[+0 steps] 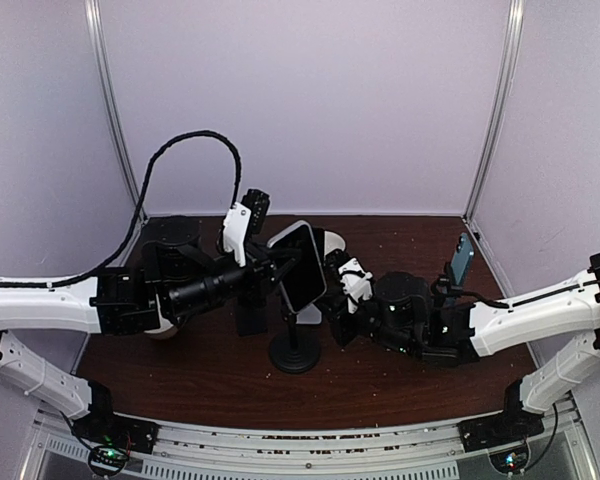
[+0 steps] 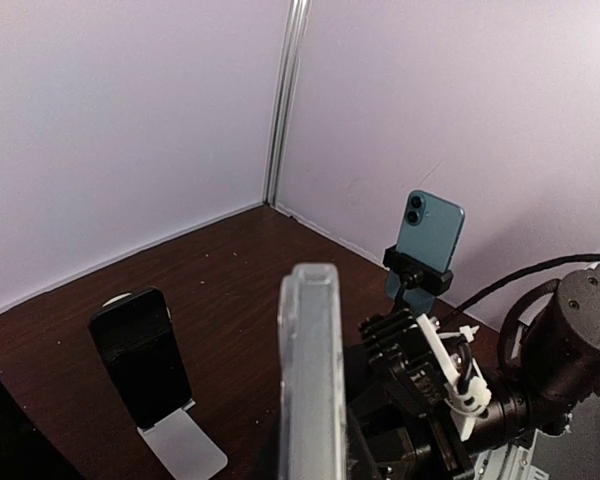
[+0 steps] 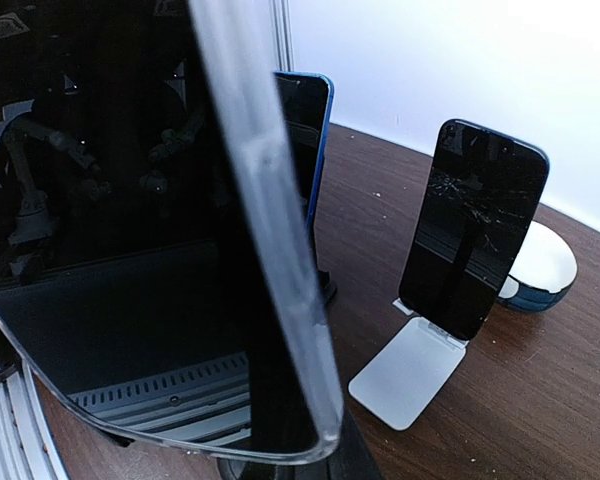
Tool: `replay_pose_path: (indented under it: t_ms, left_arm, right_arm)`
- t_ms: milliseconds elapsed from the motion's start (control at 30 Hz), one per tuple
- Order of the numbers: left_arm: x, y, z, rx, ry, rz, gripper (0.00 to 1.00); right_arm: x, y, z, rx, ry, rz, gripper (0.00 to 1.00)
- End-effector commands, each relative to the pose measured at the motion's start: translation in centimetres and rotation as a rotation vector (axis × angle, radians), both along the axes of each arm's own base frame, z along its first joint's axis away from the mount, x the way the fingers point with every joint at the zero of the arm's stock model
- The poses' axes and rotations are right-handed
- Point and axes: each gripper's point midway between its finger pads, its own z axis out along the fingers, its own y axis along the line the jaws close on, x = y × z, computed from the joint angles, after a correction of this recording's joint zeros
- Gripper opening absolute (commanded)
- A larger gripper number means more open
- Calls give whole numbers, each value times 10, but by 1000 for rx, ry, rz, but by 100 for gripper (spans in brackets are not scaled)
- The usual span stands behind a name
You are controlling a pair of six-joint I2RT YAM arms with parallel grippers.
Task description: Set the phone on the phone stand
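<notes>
We identify the step in hand as seating. The black-screened smartphone in a clear plastic case (image 1: 298,265) stands upright and tilted above the centre of the dark brown counter (image 1: 410,385). It sits directly over the black phone stand with a round base and slim post (image 1: 295,355). We cannot tell whether its back already rests on the stand's head.

The left gripper (image 1: 276,268) meets the smartphone's left edge. Its jaws are narrow, and we judge them pinched on that edge. The right gripper (image 1: 336,292) sits at the lower right edge with its jaws also narrow. We cannot confirm that it grips anything.

Other items in view:
- a teal phone in a black clamp mount (image 2: 428,232);
- a black phone with a cracked screen on a white folding stand (image 3: 475,240).

We judge that the next move calls for confirming the smartphone rests on the stand. Each arm then opens its jaws in turn and backs away sideways without nudging the post.
</notes>
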Motion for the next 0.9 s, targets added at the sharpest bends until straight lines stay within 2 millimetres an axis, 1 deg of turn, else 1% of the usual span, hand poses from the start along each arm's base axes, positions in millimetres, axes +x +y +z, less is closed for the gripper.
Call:
replay_pose_path:
  t_ms: [0, 67, 133, 300, 400, 500, 600, 667, 733, 800, 867]
  left_arm:
    - [-22, 54, -150, 582, 141, -13, 0]
    - [-22, 54, -152, 595, 121, -24, 0]
    - [-21, 56, -155, 613, 104, -25, 0]
    - [-22, 58, -162, 644, 96, -39, 0]
    - [-22, 58, -162, 652, 90, -42, 0]
    - [-21, 57, -160, 657, 79, -46, 0]
    - [-23, 55, -162, 650, 90, -66, 0]
    - [-26, 51, -161, 617, 108, -97, 0]
    - [-28, 45, -156, 595, 119, -126, 0]
    - [-29, 45, -157, 650, 149, -141, 0]
    - [-30, 46, -158, 691, 199, -144, 0]
  right_arm:
    - [45, -33, 22, 100, -34, -199, 0]
    - [46, -28, 23, 81, -40, -186, 0]
    - [50, -33, 20, 54, -41, -210, 0]
    - [65, -58, 16, 74, -21, -272, 0]
    - [73, -66, 12, 61, -21, -303, 0]
    - [76, -67, 12, 45, -31, -306, 0]
    - [75, -65, 19, 46, -48, -291, 0]
    - [68, -54, 27, 64, -60, -223, 0]
    - [62, -47, 29, 46, -80, -197, 0]
    - [61, -45, 26, -14, -97, -212, 0]
    - [62, -49, 25, -52, -111, -241, 0]
